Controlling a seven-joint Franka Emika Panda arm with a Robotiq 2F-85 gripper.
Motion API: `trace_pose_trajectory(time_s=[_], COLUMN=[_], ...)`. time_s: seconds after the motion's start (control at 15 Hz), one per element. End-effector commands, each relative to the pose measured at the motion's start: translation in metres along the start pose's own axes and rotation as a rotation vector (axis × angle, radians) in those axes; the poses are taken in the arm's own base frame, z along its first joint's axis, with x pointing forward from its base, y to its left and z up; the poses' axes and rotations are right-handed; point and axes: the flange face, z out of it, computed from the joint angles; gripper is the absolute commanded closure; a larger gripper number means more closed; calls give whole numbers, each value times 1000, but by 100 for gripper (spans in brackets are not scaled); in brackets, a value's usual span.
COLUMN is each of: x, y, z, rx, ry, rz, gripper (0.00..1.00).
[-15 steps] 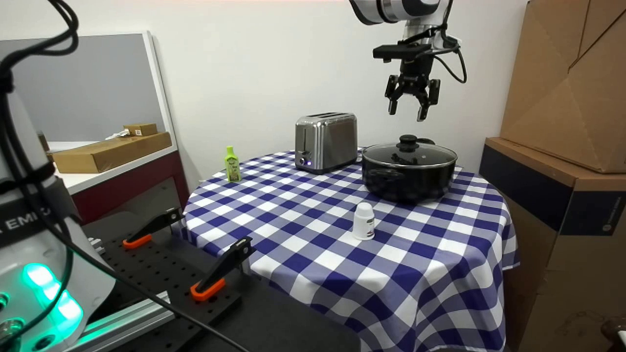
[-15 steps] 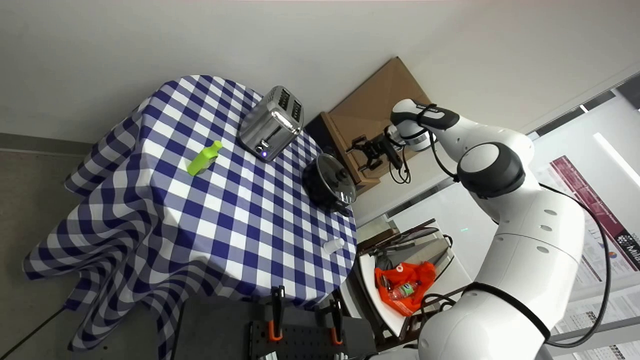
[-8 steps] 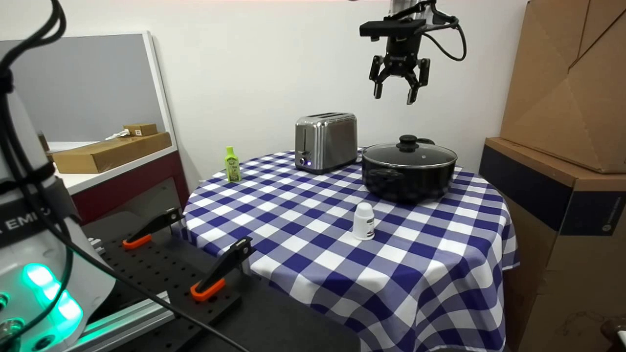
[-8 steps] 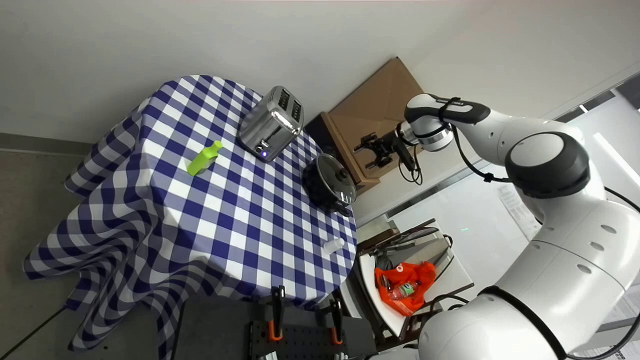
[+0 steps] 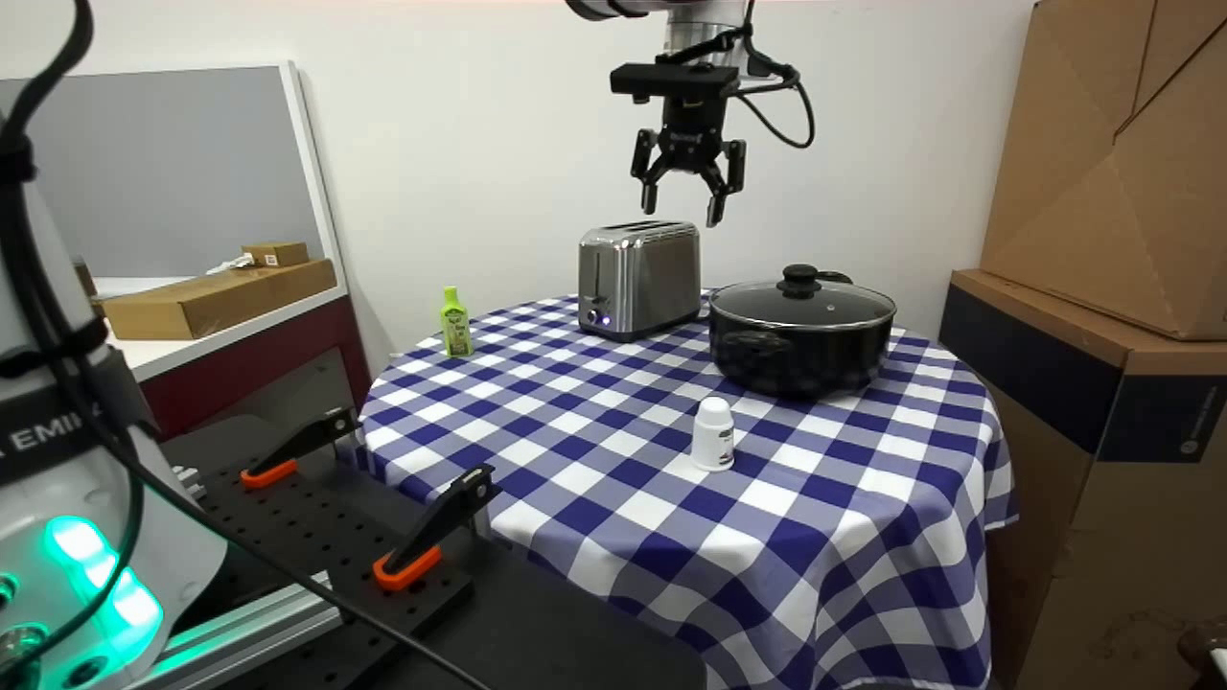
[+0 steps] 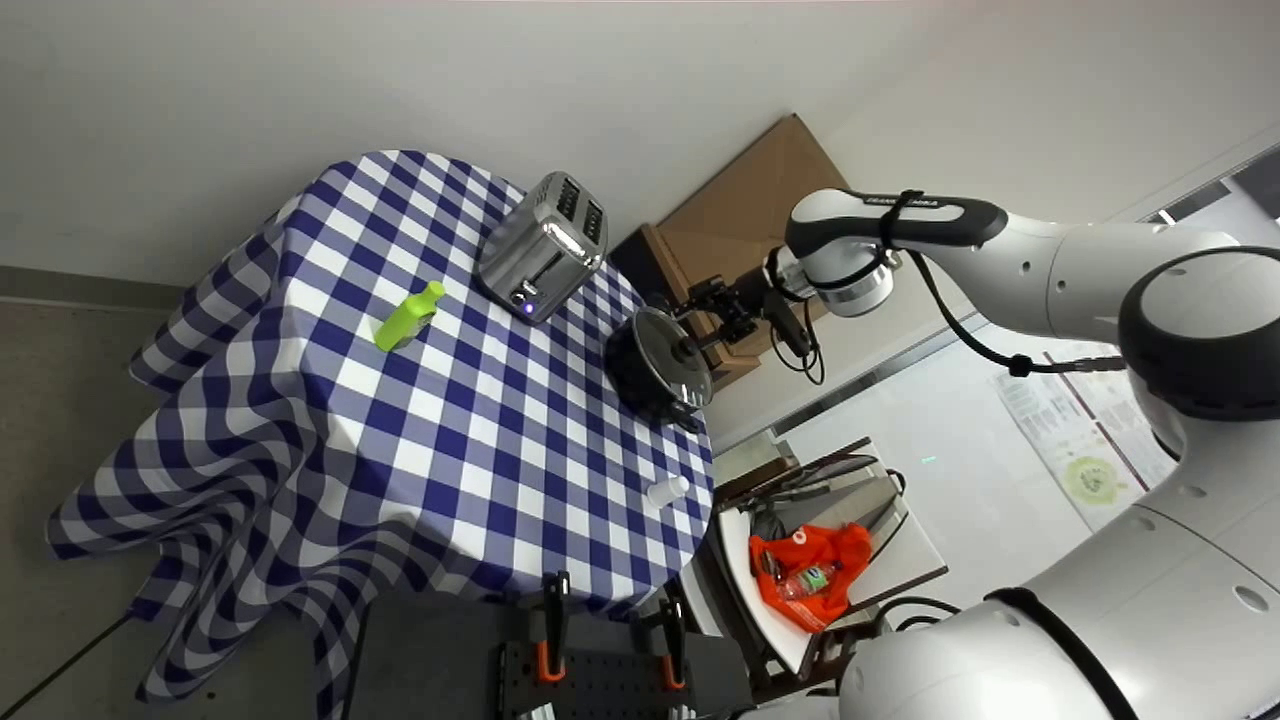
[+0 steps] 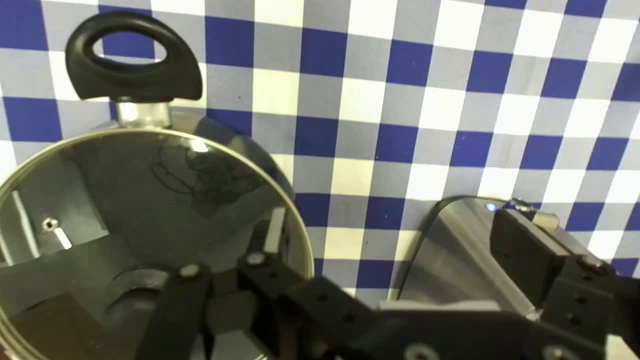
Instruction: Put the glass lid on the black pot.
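Exterior views both show the pincer (image 5: 682, 213) shifted since half a second ago: in an exterior view it hangs lower and nearer the toaster (image 5: 640, 280). The lid (image 5: 796, 309) has not moved, resting knob-up on the pot (image 5: 800, 359) on the worktop (image 5: 585, 422). The pincer's fingers (image 7: 274, 232) stand wide apart with only air between; in the wrist view one overlaps the lid, the other the toaster. "EMI" is legible on the arm's base (image 5: 67, 494); the green bottle (image 5: 456, 326) has print too small to read.
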Motion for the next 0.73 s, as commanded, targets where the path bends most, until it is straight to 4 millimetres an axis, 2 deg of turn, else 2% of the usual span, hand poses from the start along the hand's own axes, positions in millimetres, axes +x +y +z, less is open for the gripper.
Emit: trace_pose_trajectory(time_s=[0.0,0.2,0.33,0.4,0.53,0.67], x=[-54,-90,-106,-79,-96,-101], y=[-37,-59,-67,-60,-67,-67], z=[2,6,7,14,14,11], rx=[-77,-144,-156,-137,-140,-141], ry=[33,107,135,98,109,113], rz=[-79,-117,-95,-111,-101,-99], gripper=[0,0,0,0,0,0])
